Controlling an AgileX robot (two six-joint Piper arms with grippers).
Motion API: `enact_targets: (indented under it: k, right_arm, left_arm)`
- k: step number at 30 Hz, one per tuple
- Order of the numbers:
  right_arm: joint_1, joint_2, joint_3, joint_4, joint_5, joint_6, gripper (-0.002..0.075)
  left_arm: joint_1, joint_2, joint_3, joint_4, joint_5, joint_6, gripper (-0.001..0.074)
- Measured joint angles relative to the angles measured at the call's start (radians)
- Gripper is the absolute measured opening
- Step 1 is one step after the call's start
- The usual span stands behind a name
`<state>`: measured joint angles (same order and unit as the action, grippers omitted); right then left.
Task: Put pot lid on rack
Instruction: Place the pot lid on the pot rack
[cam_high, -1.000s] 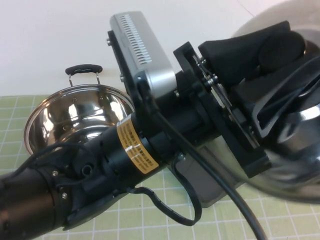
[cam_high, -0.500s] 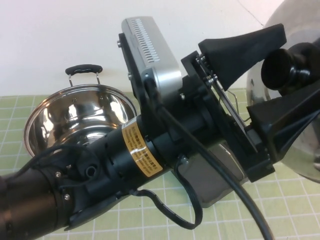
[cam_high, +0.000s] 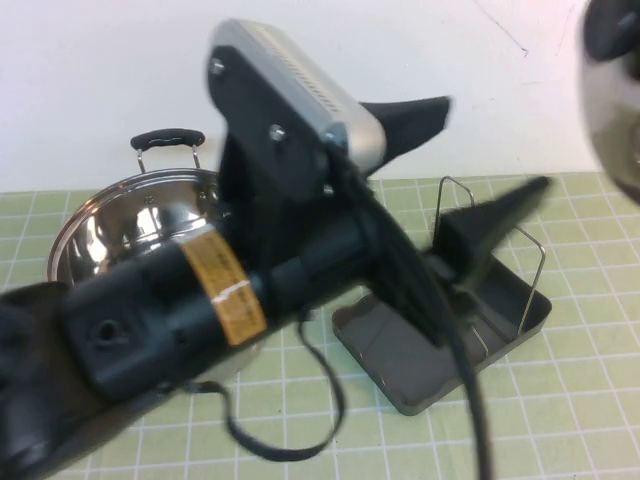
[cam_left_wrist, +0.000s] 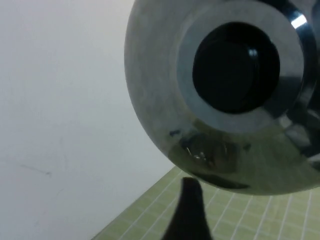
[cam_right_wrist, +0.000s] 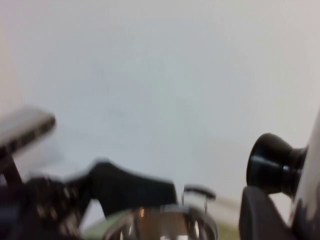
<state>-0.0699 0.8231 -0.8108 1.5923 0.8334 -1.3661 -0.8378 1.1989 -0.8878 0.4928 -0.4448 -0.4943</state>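
The pot lid (cam_high: 612, 95) hangs in the air at the far right top corner of the high view, shiny steel and blurred. In the left wrist view the lid (cam_left_wrist: 160, 100) faces me with its black knob (cam_left_wrist: 235, 67) at the centre. My left gripper (cam_high: 490, 145) is open and empty, above the rack (cam_high: 400, 365) and left of the lid; one of its fingers (cam_left_wrist: 189, 215) shows below the lid. My right gripper (cam_right_wrist: 292, 220) is shut on the lid's rim (cam_right_wrist: 314, 170), next to the knob (cam_right_wrist: 272, 162). The rack is a dark grey tray with wire uprights (cam_high: 458, 190).
The deep steel pot (cam_high: 120, 225) with a black handle (cam_high: 168, 137) stands at the back left on the green grid mat (cam_high: 580, 400). My left arm (cam_high: 200, 310) fills the foreground and hides part of the pot and the rack. A white wall is behind.
My left gripper opened off the lid's knob and drew back to the left. The lid moved up and to the right, held by the right gripper alone.
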Motion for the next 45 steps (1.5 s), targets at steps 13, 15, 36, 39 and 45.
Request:
enact_targets:
  k: [13, 15, 36, 39, 45]
  right_arm:
    - [0.131, 0.525, -0.300, -0.486, 0.263, 0.000, 0.0132]
    - [0.186, 0.573, -0.330, -0.536, 0.237, 0.000, 0.0132]
    - [0.255, 0.908, -0.426, -0.576, 0.148, -0.058, 0.0132]
    - [0.255, 0.921, -0.430, -0.572, 0.134, -0.044, 0.0132]
    - [0.273, 0.928, -0.436, -0.551, 0.010, 0.022, 0.0132]
  left_arm:
    - [0.000, -0.277, 0.000, 0.029, 0.634, 0.017, 0.0011]
    - [0.000, -0.307, 0.000, 0.025, 0.715, 0.015, 0.0005]
    - [0.000, -0.337, 0.052, -0.114, 0.843, 0.015, -0.0001]
    - [0.000, -0.337, 0.052, -0.114, 0.845, 0.015, -0.0001]
    - [0.000, -0.337, 0.052, -0.112, 0.847, 0.015, -0.0001]
